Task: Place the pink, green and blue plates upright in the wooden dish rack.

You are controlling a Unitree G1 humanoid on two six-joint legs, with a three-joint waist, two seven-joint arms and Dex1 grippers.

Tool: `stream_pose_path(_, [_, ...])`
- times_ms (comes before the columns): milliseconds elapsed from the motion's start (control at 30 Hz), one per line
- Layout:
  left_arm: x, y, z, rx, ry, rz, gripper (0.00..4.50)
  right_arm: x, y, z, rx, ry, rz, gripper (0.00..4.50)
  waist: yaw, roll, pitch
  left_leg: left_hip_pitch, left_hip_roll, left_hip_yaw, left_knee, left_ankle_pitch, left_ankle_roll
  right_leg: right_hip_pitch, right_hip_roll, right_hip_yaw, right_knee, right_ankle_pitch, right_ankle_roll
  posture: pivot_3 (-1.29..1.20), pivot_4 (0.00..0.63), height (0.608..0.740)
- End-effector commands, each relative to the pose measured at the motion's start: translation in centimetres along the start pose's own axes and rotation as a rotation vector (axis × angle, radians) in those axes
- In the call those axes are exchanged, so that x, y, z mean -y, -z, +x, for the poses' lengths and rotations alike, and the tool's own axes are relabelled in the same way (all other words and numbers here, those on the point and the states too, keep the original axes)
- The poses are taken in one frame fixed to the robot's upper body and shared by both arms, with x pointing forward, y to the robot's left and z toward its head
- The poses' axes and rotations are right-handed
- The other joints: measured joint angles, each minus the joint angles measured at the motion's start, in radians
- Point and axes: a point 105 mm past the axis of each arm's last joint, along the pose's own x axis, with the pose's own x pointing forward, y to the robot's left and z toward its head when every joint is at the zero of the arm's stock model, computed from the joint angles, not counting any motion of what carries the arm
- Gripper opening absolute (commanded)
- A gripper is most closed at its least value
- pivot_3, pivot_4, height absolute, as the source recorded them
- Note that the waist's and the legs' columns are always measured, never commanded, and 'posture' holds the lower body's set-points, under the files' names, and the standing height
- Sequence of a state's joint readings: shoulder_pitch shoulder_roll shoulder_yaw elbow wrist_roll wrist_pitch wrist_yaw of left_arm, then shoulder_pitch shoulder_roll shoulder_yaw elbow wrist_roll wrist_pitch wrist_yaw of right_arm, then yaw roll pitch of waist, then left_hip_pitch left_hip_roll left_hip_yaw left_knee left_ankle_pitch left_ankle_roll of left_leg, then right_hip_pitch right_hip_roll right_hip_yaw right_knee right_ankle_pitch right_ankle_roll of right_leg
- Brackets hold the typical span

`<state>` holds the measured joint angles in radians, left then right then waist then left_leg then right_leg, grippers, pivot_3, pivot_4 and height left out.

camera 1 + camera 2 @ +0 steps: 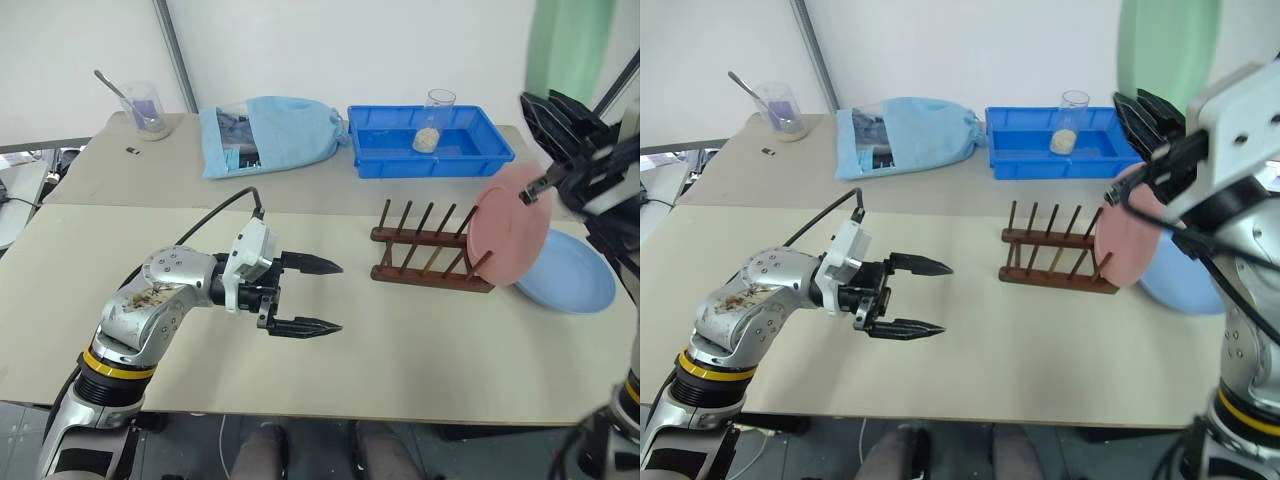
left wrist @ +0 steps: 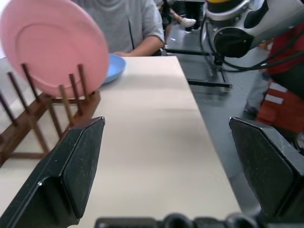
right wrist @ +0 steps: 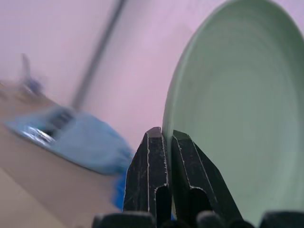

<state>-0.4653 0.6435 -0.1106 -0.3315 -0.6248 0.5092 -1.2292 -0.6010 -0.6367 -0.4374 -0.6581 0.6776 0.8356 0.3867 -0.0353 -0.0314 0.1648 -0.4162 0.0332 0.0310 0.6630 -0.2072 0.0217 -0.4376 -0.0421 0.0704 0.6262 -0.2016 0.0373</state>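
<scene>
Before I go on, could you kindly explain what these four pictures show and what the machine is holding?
This is a humanoid robot with two arms, each ending in a hand of two black fingers. Two pictures come from cameras in its head, looking down over a beige table; the other two come from cameras on its wrists. The left hand hovers open and empty over the table. The right hand, raised high, pinches the rim of a pale mint green round plate. A salmon pink round plate stands upright at one end of the small dark brown wooden dish rack, and a light blue round plate lies flat beside it. Behind are a deep blue plastic tray and a light blue cloth bag.
</scene>
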Motion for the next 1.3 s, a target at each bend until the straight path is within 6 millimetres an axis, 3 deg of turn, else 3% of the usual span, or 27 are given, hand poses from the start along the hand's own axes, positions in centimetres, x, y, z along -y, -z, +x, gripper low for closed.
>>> stream_pose_path(33, [0.3, -0.7, -0.1, 0.001, -0.006, 0.052, 4.50, -0.9, -0.4, -0.7, 0.025, -0.088, 0.257, 0.03, 0.009, 0.000, 0.000, 0.000, 0.000, -0.001, 0.000, 0.000, 0.000, 0.000, 0.000, -0.001, 0.000, 0.000, -0.001, 0.00, 0.150, 0.740])
stream_pose_path(233, [0.3, -0.8, 0.0, 0.004, 0.006, 0.060, 4.50, -0.5, 1.5, -2.9, -0.046, -0.090, 0.523, 0.03, 0.023, 0.000, 0.000, -0.003, -0.001, -0.001, 0.000, -0.001, 0.002, 0.000, -0.003, 0.000, -0.002, 0.000, 0.000, 0.00, 0.150, 0.740])
stream_pose_path(667, [0.1, -0.8, 0.4, 0.009, 0.020, 0.088, 4.50, 0.8, 4.2, -5.0, -0.161, -0.076, 0.715, 0.03, 0.012, 0.000, 0.000, 0.002, 0.000, 0.000, 0.000, 0.000, 0.004, 0.001, 0.001, 0.002, 0.003, -0.005, 0.001, 0.00, 0.150, 0.740])
stream_pose_path(1300, [0.0, -1.1, 0.4, 0.017, -0.026, 0.116, 4.50, 2.1, 8.0, -3.8, -0.308, -0.088, 0.746, 0.03, 0.014, 0.000, 0.000, 0.001, -0.001, 0.000, 0.000, 0.000, 0.004, 0.001, 0.001, 0.002, 0.001, -0.004, 0.004, 0.00, 0.150, 0.740])
